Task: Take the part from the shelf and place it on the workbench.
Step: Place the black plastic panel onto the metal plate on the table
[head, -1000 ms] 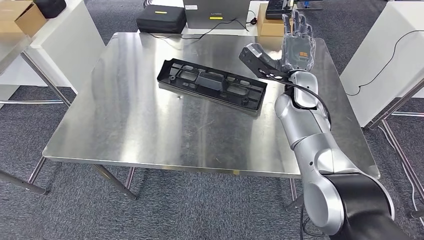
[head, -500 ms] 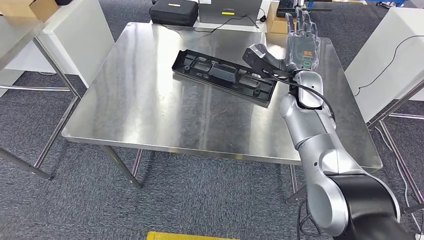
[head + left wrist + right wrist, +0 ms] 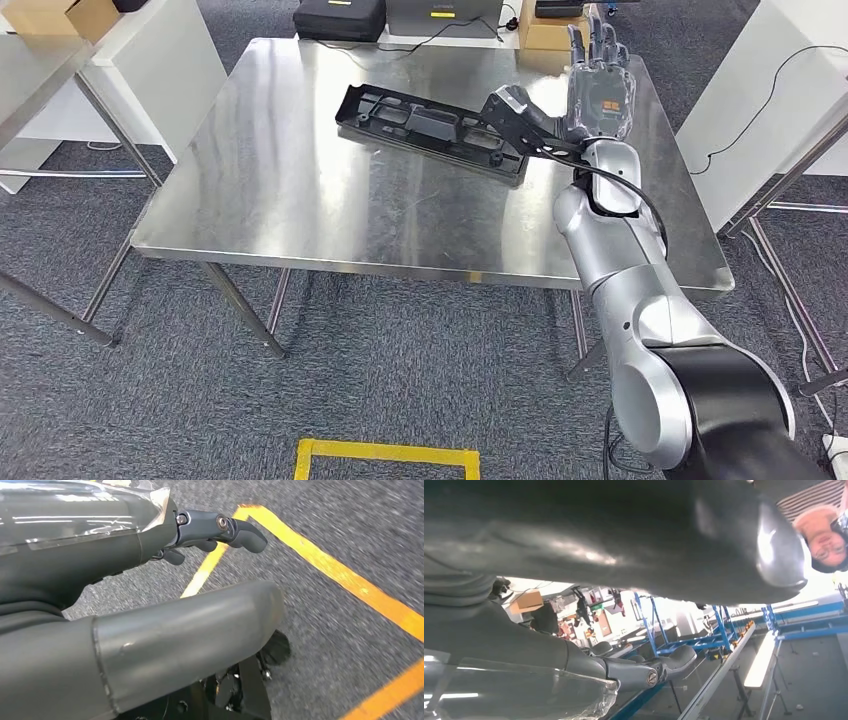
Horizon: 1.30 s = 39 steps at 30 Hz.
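Note:
The long black plastic part [image 3: 430,130] lies flat on the steel workbench [image 3: 300,210], toward its far edge. My right hand [image 3: 597,95] is raised upright above the bench's far right side with its fingers straight and spread, holding nothing. The black bracket on its wrist sticks out toward the part's right end and overlaps it in the head view; I cannot tell whether they touch. In the left wrist view my left hand [image 3: 150,580] hangs over grey carpet, its fingers [image 3: 225,527] loose and empty.
White tables stand at the left [image 3: 150,60] and right [image 3: 780,80] of the bench. A black case [image 3: 338,18] and a cardboard box [image 3: 545,35] sit behind it. Yellow floor tape [image 3: 385,455] lies in front. A person [image 3: 824,540] appears in the right wrist view.
The whole picture has shifted: the camera has moved back, so more floor and the yellow tape show. The part still lies on the bench and my right hand stays raised and empty.

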Tool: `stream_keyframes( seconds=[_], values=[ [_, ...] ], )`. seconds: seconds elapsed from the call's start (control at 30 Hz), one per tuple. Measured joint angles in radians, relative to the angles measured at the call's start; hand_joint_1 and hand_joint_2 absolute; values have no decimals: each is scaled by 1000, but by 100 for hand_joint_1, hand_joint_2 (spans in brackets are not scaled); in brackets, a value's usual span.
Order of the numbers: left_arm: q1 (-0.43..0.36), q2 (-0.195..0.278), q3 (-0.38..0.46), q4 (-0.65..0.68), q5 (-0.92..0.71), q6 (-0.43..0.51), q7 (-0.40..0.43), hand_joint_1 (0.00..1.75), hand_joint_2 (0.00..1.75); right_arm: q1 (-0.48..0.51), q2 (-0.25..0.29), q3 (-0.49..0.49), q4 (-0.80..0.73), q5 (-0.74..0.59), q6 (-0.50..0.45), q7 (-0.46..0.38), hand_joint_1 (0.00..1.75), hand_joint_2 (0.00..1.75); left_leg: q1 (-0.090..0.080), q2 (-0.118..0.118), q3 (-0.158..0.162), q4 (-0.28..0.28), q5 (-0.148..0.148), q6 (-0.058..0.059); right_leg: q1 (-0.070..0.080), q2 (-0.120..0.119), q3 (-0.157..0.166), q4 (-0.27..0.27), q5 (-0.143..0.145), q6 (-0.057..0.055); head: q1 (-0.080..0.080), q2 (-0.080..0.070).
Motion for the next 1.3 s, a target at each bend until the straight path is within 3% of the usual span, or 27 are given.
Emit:
stream_keyframes(
  seconds=[0.03, 0.1, 0.17, 0.23, 0.27, 0.33, 0.4, 0.43, 0.47, 0.53, 0.6, 0.67, 0.73, 0.77, 0.83, 0.9, 0.93, 0.97, 1.0, 1.03, 1.1, 1.17, 1.23, 1.3],
  values=[
    [-1, 0, 0, 0, 0, 0, 0, 0, 0, 0, 0, 0, 0, 0, 0, 0, 0, 0, 4, 0, 47, -57, 20, -4, -2, 0, -12, 7, 6, 7, 0, 0],
    [-2, 0, 0, -1, 0, 0, 0, 0, 0, -1, -1, 0, -1, 0, -1, 0, 0, 0, 3, -4, 133, -178, 17, -3, -4, 0, -31, 17, 18, 23, -2, 0],
    [-3, -1, 0, -2, 0, -1, 0, 0, 0, -3, -1, 0, -2, 0, -1, 0, 0, 0, -5, -10, 158, -225, 2, 10, -2, 0, -38, 18, 32, 39, -2, 0],
    [-3, -1, 0, -1, 0, -1, 0, 0, 0, -3, -2, 0, -1, 0, -1, 0, 0, 0, -9, -8, 143, -228, 19, 34, -5, 0, -43, 15, 43, 53, -1, 0],
    [-3, -1, 0, -2, -1, -2, 0, 0, 0, -2, -4, 1, -1, 0, -1, 0, 0, 0, -10, -6, 134, -230, 30, 47, -6, 0, -54, 25, 32, 53, 1, 0],
    [-4, -1, 0, -2, -2, -4, 0, 0, 0, 0, -8, 1, 0, 0, -2, 0, 0, 0, -10, -2, 109, -233, 55, 67, -7, 1, -91, 110, -43, 42, 7, 0],
    [-3, -1, 0, -2, -4, -7, -1, 0, 0, 3, -11, 1, 1, 0, -3, 0, 0, 0, -16, -1, 78, -232, 79, 76, -3, 1, -130, 254, -126, 34, 14, 0],
    [-3, -1, 0, -2, -4, -9, -1, 0, 0, 7, -12, 1, 2, 0, -4, -1, 0, 0, -20, -1, 64, -232, 91, 78, -1, 1, -135, 307, -143, 37, 14, 0],
    [-3, -1, 0, -3, -4, -11, -1, 0, 0, 11, -13, 1, 4, -1, -4, -2, 0, 0, -23, 0, 50, -232, 102, 80, 1, 1, -125, 329, -143, 41, 15, 0],
    [-3, -1, 0, -3, -5, -16, -1, 0, 0, 17, -14, 1, 5, -4, -5, -9, 0, 0, -30, -1, 23, -232, 124, 80, 11, 2, -48, 258, -112, 42, 15, 0],
    [-4, -3, -1, -4, -6, -19, -1, 0, 0, 18, -11, 2, 2, -12, -8, -22, 0, 0, -36, 0, 5, -231, 146, 77, 25, 0, 67, 106, -113, 23, 14, 0],
    [-4, -4, -1, -5, -5, -19, 0, 0, 0, 28, -6, 6, -8, -32, -12, -41, 0, 0, -34, 1, 0, -237, 166, 67, 34, 0, 122, 15, -127, 5, 12, 0],
    [-3, -6, -1, -5, 1, -17, 0, 0, 0, 57, 2, 19, -35, -59, -16, -57, 0, 0, -30, 0, -1, -247, 182, 55, 33, -1, 121, -6, -110, -4, 14, 0],
    [-2, -6, -1, -5, 4, -15, 0, 0, 0, 79, 7, 30, -58, -73, -16, -61, 0, 0, -29, -2, -6, -243, 170, 48, 29, -2, 118, -14, -98, -11, 16, 0],
    [-2, -6, -1, -5, 12, -8, -1, 0, 0, 143, 18, 61, -122, -97, -12, -66, 0, 0, -26, -5, -25, -183, 90, 35, 18, -5, 105, -25, -68, -22, 13, 0],
    [-1, -5, 0, -5, 17, -2, -2, 0, 0, 222, 21, 102, -201, -117, -6, -65, 0, 0, -19, -3, -49, -60, -8, 20, 15, -6, 79, -24, -45, -22, 4, 0],
    [0, -4, 0, -5, 20, 1, -3, 0, 0, 266, 21, 123, -244, -126, -3, -64, 0, 0, -14, -2, -54, -4, -28, 14, 14, -7, 65, -23, -35, -19, 3, 0],
    [0, -3, 0, -5, 23, 2, -4, 0, 0, 309, 19, 143, -284, -135, -1, -62, 0, 0, -9, -1, -48, 28, -23, 7, 11, -9, 50, -20, -25, -15, 2, 0],
    [0, -2, 1, -5, 25, 2, -6, 0, 0, 349, 17, 162, -324, -143, 0, -61, 0, 0, -4, 0, -27, 28, 0, 2, 8, -10, 35, -15, -16, -9, 2, 0],
    [0, -2, 1, -5, 27, 2, -7, 0, 0, 384, 15, 178, -361, -148, 0, -59, 0, 0, 1, 0, 11, -6, 26, -4, 3, -11, 18, -8, -9, -3, 2, 0],
    [-1, -2, 2, -5, 27, 2, -8, 0, 0, 430, 9, 202, -423, -153, 0, -57, 0, 0, 6, -4, 107, -130, 27, -14, -2, -11, -13, 11, 3, 11, -1, 0],
    [-1, -2, 2, -6, 27, 2, -9, 0, 0, 451, 4, 217, -466, -158, 2, -54, 0, 0, 1, -8, 156, -213, -1, -8, 0, -10, -31, 20, 17, 28, -3, 0],
    [0, -2, 2, -6, 29, 3, -10, 0, 0, 471, -3, 228, -496, -166, 9, -55, 0, 0, -5, -7, 149, -224, 5, 15, -1, -9, -38, 19, 33, 45, -2, 0],
    [1, -2, 5, -6, 36, 6, -13, 0, 0, 510, -16, 240, -532, -180, 18, -62, 0, 0, -5, -4, 133, -226, 23, 42, -5, -7, -55, 42, 7, 48, 2, 0]
  ],
)
